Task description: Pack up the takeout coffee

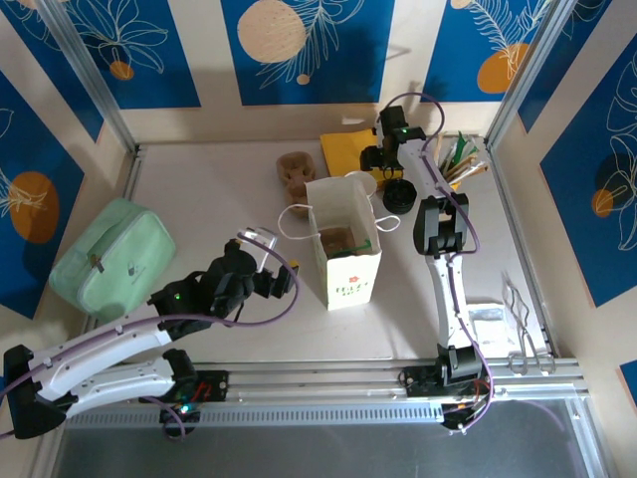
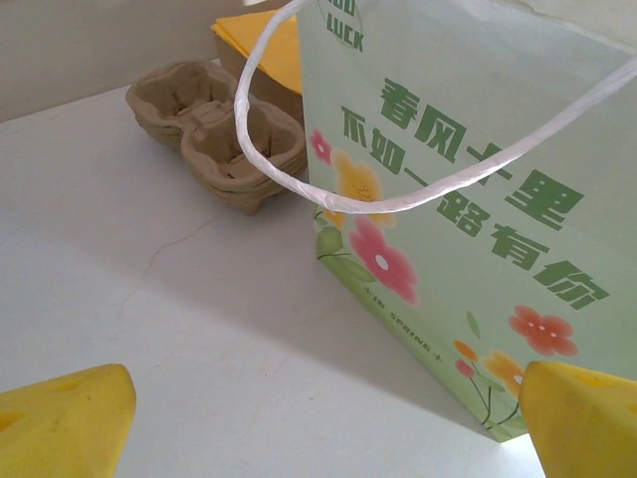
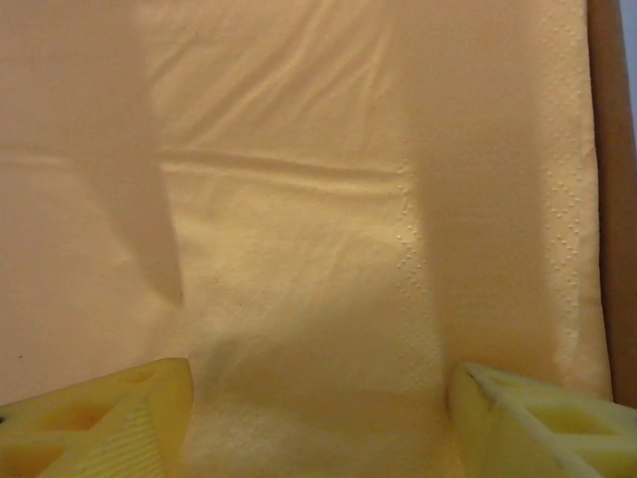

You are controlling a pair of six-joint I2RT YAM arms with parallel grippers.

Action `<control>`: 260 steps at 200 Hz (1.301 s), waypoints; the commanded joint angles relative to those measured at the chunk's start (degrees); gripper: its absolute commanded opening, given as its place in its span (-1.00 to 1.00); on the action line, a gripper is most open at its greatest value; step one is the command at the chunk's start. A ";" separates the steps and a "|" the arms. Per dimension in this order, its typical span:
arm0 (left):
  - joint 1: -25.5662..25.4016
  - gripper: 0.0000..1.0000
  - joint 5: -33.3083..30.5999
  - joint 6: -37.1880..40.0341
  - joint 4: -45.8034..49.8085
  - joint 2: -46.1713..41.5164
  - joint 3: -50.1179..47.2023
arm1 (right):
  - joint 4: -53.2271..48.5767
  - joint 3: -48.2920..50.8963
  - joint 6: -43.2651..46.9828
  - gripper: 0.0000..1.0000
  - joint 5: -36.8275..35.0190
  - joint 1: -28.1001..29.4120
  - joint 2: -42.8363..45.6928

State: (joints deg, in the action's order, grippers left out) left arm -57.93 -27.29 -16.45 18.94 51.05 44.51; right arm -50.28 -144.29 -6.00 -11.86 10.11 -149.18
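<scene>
The takeout coffee (image 1: 400, 196), a small cup under a black round lid, stands on the table right of the white paper bag (image 1: 343, 249). My right gripper (image 1: 375, 159) hovers behind it over a stack of yellow napkins (image 1: 346, 149). In the right wrist view its fingers (image 3: 100, 423) stand apart, so the gripper (image 3: 318, 433) is open with napkin (image 3: 328, 199) below it. My left gripper (image 1: 284, 282) is open beside the bag's left face. In the left wrist view it (image 2: 318, 443) holds nothing, and the flowered bag (image 2: 478, 199) rises just ahead.
A brown cardboard cup carrier (image 1: 296, 171) (image 2: 219, 129) sits behind the bag. A yellow cup with straws and sticks (image 1: 460, 159) is at the back right. Metal tongs (image 1: 523, 334) lie at the right front. A green pouch (image 1: 109, 254) lies at the left.
</scene>
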 commanded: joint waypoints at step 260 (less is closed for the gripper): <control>-0.16 0.98 -1.13 -0.05 1.49 -0.98 0.69 | -0.96 -3.44 -4.14 -0.38 4.98 -0.04 2.14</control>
State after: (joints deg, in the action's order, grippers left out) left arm -57.93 -27.31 -16.60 19.42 51.05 44.51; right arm -50.57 -145.53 -8.14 -10.37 10.20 -150.10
